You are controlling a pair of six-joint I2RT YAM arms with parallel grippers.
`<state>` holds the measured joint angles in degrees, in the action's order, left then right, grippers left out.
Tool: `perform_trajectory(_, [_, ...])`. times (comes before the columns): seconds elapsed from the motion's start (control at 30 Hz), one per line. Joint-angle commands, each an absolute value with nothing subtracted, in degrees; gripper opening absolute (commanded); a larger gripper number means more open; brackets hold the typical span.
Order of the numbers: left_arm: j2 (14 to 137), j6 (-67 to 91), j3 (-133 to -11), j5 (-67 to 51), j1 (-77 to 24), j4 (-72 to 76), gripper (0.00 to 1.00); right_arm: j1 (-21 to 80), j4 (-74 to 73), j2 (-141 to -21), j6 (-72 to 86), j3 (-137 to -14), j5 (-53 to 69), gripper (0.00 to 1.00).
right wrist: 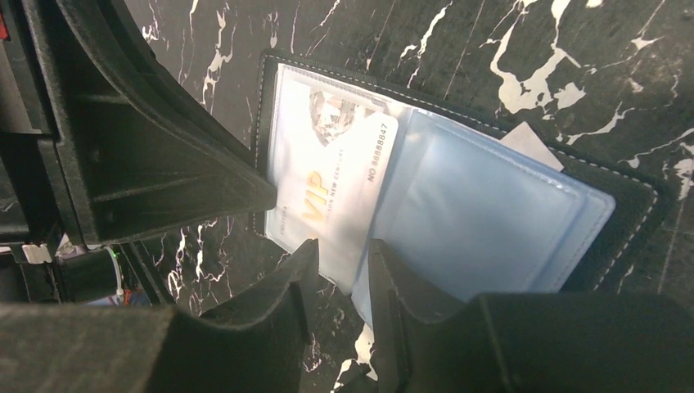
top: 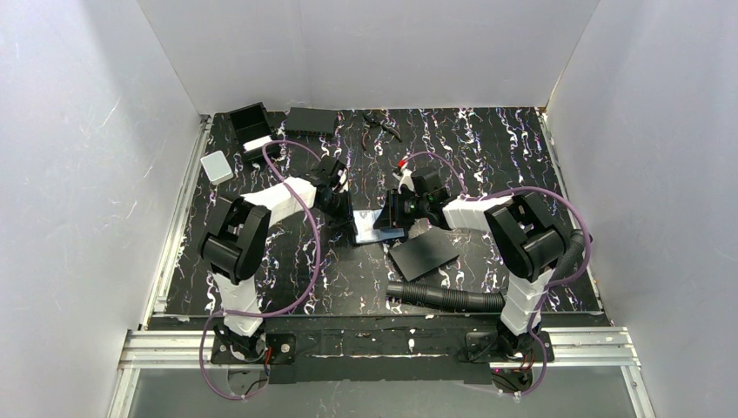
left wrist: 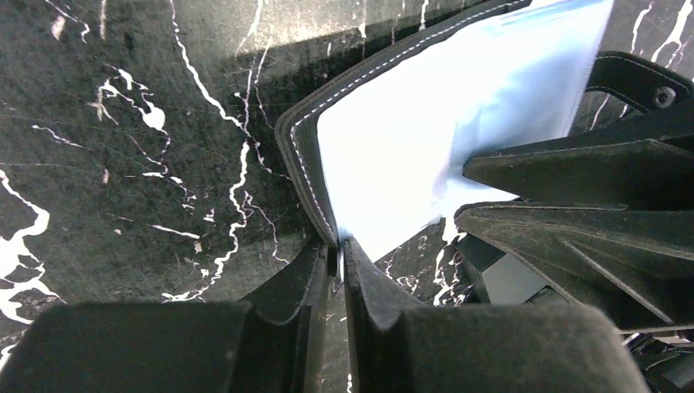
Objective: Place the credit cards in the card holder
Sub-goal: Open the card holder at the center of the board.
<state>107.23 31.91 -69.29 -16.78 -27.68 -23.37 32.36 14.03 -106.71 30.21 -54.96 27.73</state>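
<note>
The black card holder (top: 380, 231) lies open between my two grippers, its stitched rim (right wrist: 630, 205) framing pale-blue clear sleeves. One pale credit card (right wrist: 335, 196) marked "VIP" lies tilted on the holder's left page, partly under a sleeve. My left gripper (left wrist: 337, 246) is shut on the holder's stitched edge (left wrist: 299, 155); it also shows in the top view (top: 352, 222). My right gripper (right wrist: 340, 266) has its jaws a little apart, straddling the card's near corner and a sleeve edge; it also shows in the top view (top: 393, 216). Another pale corner pokes out at the holder's far edge.
A matte black flat sheet (top: 424, 252) lies just right of the holder. A black corrugated hose (top: 444, 296) lies near the front. At the back left stand a black box (top: 251, 124), a flat black case (top: 311, 120) and a small white box (top: 216, 165). White walls enclose the table.
</note>
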Motion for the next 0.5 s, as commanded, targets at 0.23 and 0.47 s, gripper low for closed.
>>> perform_trajectory(0.23, [108.18, 29.75, -70.36, -14.25, -26.97, -26.90, 0.24, 32.43, 15.96, -109.31, 30.68, -57.35, 26.77, 0.25])
perform_trajectory(0.47, [104.80, 28.48, -70.19, -14.81, -24.82, -28.34, 0.35, 32.32, 14.37, -107.90, 30.19, -57.37, 26.50, 0.26])
